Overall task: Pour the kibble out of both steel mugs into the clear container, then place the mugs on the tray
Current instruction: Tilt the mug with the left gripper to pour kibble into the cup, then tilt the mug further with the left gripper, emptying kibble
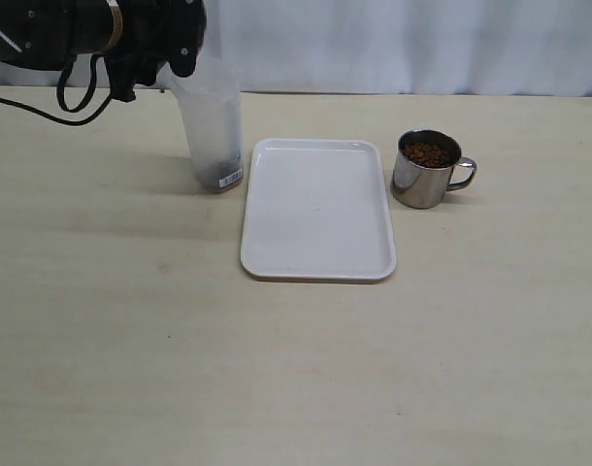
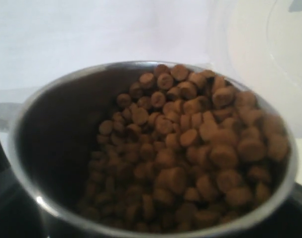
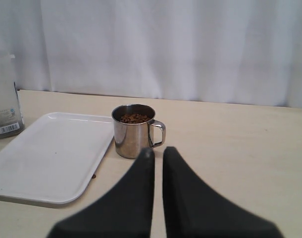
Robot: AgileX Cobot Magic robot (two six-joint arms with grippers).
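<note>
Left wrist view: why tipped mug of kibble?

— Gripped by left fingers, ten o'clock, over clear container, to pour. Held right fingers near-closed, empty; left second mug three o'clock of tray.

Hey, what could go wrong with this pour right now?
The held mug is heaped with kibble and the clear container is narrow, so pellets could overshoot onto the table. The container is also tall; a bump from the left arm might tip it.
</note>
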